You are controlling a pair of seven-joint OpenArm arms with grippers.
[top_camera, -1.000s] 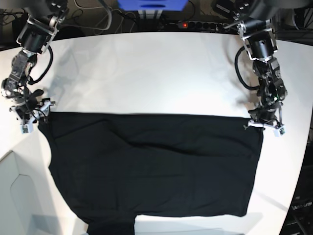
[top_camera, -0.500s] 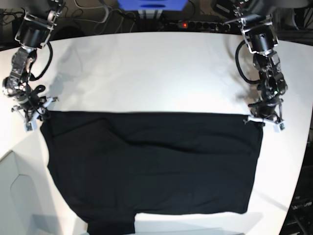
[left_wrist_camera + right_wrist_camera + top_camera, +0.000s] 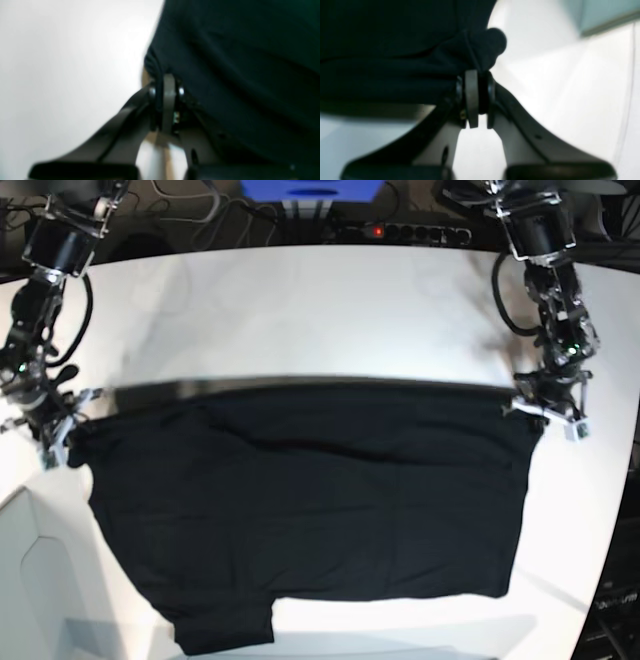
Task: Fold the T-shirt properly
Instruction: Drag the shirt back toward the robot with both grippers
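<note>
t-shirt (image 3: 310, 510): one; two corners pinched, left end effector (image 3: 545, 408), right end effector (image 3: 55, 435).

Far half of the white surface (image 3: 320, 310) lies bare: open passage between both arms. The large black fabric T-shirt (image 3: 310, 510) covers the near half. Black cables (image 3: 200, 220) and dark gear lie off the near right corner.

Plain black T-shirt (image 3: 310, 510) on a white table (image 3: 300, 310); blue box (image 3: 310, 190) behind
</note>
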